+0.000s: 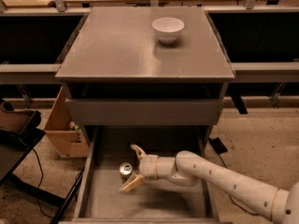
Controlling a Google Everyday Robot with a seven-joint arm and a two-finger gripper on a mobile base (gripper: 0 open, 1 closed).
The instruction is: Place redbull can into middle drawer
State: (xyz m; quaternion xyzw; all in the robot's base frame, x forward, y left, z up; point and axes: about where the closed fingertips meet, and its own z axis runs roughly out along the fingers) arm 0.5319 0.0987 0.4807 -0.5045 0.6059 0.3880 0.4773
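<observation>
**Can stands in drawer, gripper open around it**

The slim, tall silver-and-blue redbull can stands upright on the flat floor of the wide grey metal middle drawer, which is pulled out in the lower centre of the frame. The can is in the left-centre part of the tray, w/ its shiny top facing up. The beige two-finger gripper reaches in from the lower right on the white jointed arm. Its fingers are spread apart, one above the can in the frame and one below, so it grips nothing. Whether the lower finger touches the can wall, I cannot tell.

Handling, as I judge: a thin aluminium can is light and stiff enough, but it dents easily if squeezed hard. The smooth painted wall is slippery, and the tall narrow shape tips w/o much push. The best hold is on the round side at approx. mid height, not at the rim or pull tab. The placing looks done. A retreat should go straight back, so no finger knocks the can.

In the upper centre, a glossy white round bowl sits on the flat grey cabinet top. The plain grey front panel of another drawer is just below it.
</observation>
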